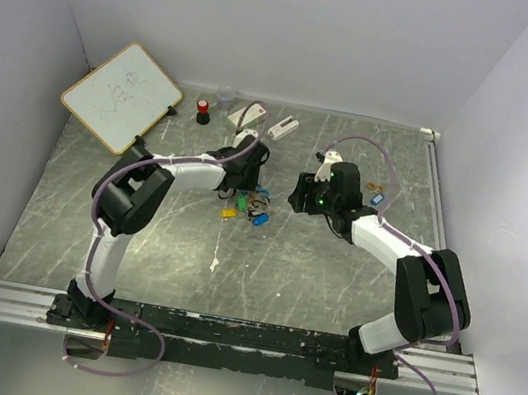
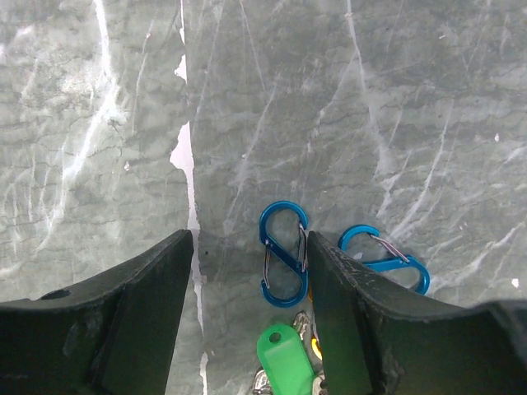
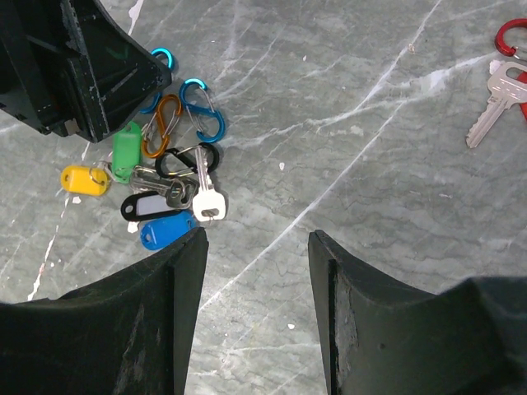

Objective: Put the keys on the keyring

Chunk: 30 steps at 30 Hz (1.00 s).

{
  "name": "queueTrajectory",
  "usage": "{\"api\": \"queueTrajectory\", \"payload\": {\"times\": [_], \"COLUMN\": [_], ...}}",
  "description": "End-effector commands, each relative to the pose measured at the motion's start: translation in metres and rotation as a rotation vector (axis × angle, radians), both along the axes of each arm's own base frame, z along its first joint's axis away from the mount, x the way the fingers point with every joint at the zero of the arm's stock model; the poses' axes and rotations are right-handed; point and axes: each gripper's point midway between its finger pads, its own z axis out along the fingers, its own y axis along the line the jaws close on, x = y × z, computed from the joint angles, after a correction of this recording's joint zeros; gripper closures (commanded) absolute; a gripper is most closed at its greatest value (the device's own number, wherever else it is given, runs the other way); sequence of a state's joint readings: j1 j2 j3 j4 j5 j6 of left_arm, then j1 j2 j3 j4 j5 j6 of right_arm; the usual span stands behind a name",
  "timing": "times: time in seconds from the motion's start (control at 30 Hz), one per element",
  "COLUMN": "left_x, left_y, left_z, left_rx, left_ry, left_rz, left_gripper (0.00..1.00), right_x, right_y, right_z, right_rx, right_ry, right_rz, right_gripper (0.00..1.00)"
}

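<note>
Keys (image 3: pixel 156 185) sit in one heap mid-worktop (image 1: pixel 280 281): green tag (image 2: pixel 284 362), yellow, blue and black tags, a bare silver key, and clips tangled in.

Left gripper (image 2: pixel 251 247) is right over the far side of the heap. Its fingers are apart and hold nothing. A blue clip (image 2: pixel 284 255) lies flat on the worktop in the gap, off-centre, with its edge tucked against one finger. The clip's long axis runs along the finger faces, so we read a squeeze as pinching across its narrow width. We'd centre first. A second blue clip (image 2: pixel 385 259) lies just outside that same finger and could get nudged.

Right gripper (image 3: pixel 257 239) is also spread and empty. It's near the heap but off to its right, so the left arm is clearly nearer. Which clip counts as the ring, we can't tell.

There's bare worktop toward the near edge for dragging things out. A spare key (image 3: pixel 490 107) and a red clip (image 3: pixel 510 37) lie well apart, toward the right edge. The two grippers are close to each other, so we need to watch clearance.
</note>
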State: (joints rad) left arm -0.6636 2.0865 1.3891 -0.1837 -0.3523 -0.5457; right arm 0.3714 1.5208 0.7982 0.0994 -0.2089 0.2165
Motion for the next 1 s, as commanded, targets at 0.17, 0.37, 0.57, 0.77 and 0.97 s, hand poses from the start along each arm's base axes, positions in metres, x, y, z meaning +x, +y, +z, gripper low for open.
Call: {"api": "queueTrajectory", "payload": {"times": [0.17, 0.37, 0.57, 0.77, 0.97], "left_x": [-0.027, -0.032, -0.040, -0.048, -0.051], "left_y": [0.002, 0.006, 0.017, 0.023, 0.027], "left_z": [-0.039, -0.040, -0.043, -0.045, -0.047], "left_rx": [0.123, 0.147, 0.175, 0.181, 0.185], "left_ry": [0.081, 0.081, 0.088, 0.099, 0.106], "left_rz": [-0.021, -0.017, -0.008, -0.006, -0.003], "left_gripper": [0.39, 0.44, 0.44, 0.44, 0.51], "right_x": [-0.002, -0.002, -0.001, -0.001, -0.001], "right_y": [-0.005, -0.005, -0.004, -0.002, -0.002], "right_z": [0.003, 0.002, 0.001, 0.000, -0.001], "right_rx": [-0.012, -0.012, -0.006, 0.003, 0.000], "right_ry": [-0.016, -0.015, -0.012, -0.008, -0.008], "right_rz": [-0.004, -0.004, -0.004, 0.001, 0.000], "right_gripper": [0.47, 0.47, 0.48, 0.48, 0.48]}}
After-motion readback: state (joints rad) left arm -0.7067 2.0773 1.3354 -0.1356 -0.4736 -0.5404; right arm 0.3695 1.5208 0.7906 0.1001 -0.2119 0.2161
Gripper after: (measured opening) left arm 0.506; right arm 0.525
